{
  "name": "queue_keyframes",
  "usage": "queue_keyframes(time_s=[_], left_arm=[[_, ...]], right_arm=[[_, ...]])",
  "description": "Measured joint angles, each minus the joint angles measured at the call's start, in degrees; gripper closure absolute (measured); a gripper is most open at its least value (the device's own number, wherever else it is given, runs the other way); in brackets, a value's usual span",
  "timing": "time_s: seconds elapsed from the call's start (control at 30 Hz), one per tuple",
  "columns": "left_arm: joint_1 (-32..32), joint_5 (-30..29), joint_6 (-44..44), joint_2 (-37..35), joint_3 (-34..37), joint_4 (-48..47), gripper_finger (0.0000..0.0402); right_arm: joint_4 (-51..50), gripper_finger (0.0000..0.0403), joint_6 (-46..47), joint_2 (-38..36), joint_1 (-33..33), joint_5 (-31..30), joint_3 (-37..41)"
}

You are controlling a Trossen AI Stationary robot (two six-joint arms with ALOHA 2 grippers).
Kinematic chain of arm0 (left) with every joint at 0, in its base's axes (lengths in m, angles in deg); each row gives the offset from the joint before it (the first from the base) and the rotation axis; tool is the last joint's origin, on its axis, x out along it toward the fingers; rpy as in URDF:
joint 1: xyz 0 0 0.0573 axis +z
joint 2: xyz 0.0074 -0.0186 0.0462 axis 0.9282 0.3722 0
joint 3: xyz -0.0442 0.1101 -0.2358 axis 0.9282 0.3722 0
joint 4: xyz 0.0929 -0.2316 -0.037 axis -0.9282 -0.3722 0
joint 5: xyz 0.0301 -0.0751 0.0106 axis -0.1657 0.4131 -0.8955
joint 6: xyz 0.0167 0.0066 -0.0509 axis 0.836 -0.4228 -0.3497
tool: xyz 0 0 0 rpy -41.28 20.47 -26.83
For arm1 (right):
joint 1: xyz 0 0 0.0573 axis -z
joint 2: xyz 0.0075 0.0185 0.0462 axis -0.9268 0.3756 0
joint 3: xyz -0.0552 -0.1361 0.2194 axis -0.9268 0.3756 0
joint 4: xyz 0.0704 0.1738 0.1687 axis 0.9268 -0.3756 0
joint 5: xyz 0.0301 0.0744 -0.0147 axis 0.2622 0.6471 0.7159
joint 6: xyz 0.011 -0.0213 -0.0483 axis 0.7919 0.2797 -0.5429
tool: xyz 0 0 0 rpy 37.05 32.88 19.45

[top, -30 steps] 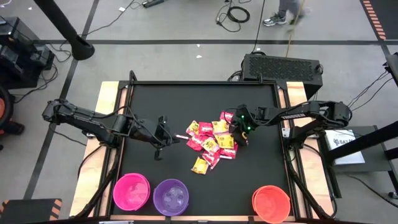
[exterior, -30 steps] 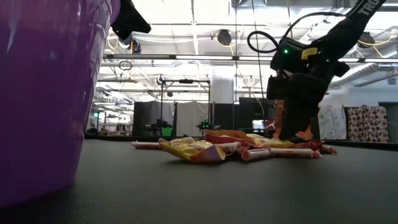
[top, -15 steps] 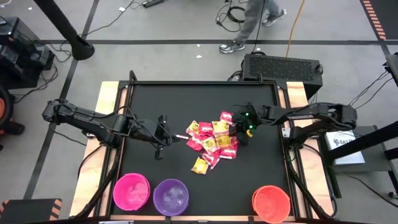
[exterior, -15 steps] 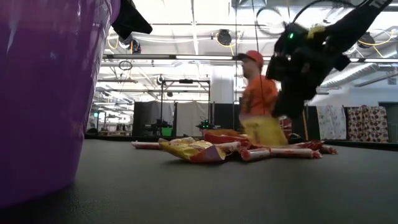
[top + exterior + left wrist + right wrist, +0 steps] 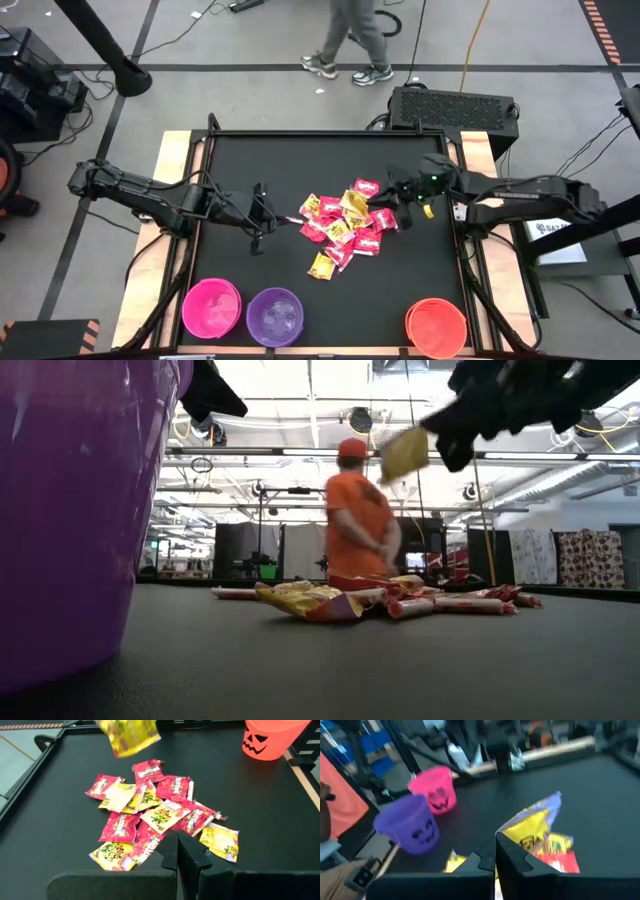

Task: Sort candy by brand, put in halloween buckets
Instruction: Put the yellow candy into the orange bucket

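Barely started tbh. Looking straight down, all three small round plastic halloween pails sit along the near edge of the black tabletop (image 5: 300, 160), around 6 o'clock from the pile: the hot pink bucket (image 5: 211, 307), the purple bucket (image 5: 275, 316) touching it, and the orange-red bucket (image 5: 436, 326) well apart toward 4 o'clock. I see no candy in the pink or orange one; the purple one shows pale marks inside, can't tell if that's candy or just glare. So basically nothing sorted yet afaict. The heap of small shiny wrapped packets, red/magenta and yellow mixed (image 5: 343, 228), is sitting mid-table, w/ one yellow packet lying a bit apart at its 7 o'clock side. My right gripper (image 5: 408, 208) is at the pile's 3 o'clock edge, up off the table, fingers clenched on one yellow crinkly candy packet (image 5: 404, 454); the level cam shows it hanging in the air well above the heap, and the right wrist cam has it pinched right at the fingers. My guess is that's the first piece on its way to a pail; which one it belongs in I can't say from here. Left gripper (image 5: 262, 215) is parked at the pile's 9 o'clock, just beside the nearest wrappers, holding nothing; open or closed, can't tell. There's also a person in an orange shirt (image 5: 359, 516) in the room behind the table, not involved. Left to do: pretty much the whole heap, brand by brand.
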Motion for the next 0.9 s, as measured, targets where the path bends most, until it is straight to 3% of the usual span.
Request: queue_keyframes(time_s=[0.47,0.7,0.9], left_arm=[[0.0,-2.94,-0.28,-0.02,0.0,3.24,0.04],[0.0,-2.97,-0.17,-0.01,0.0,4.65,0.04],[0.0,-4.31,-0.02,0.0,0.0,4.81,0.04]], right_arm=[[6.81,0.0402,-8.48,-1.61,-5.34,-2.2,-0.01],[6.66,0.0402,-21.62,-1.63,-6.83,-2.6,-0.02],[1.98,0.0402,-34.26,-1.63,-10.09,-9.85,-0.02]])
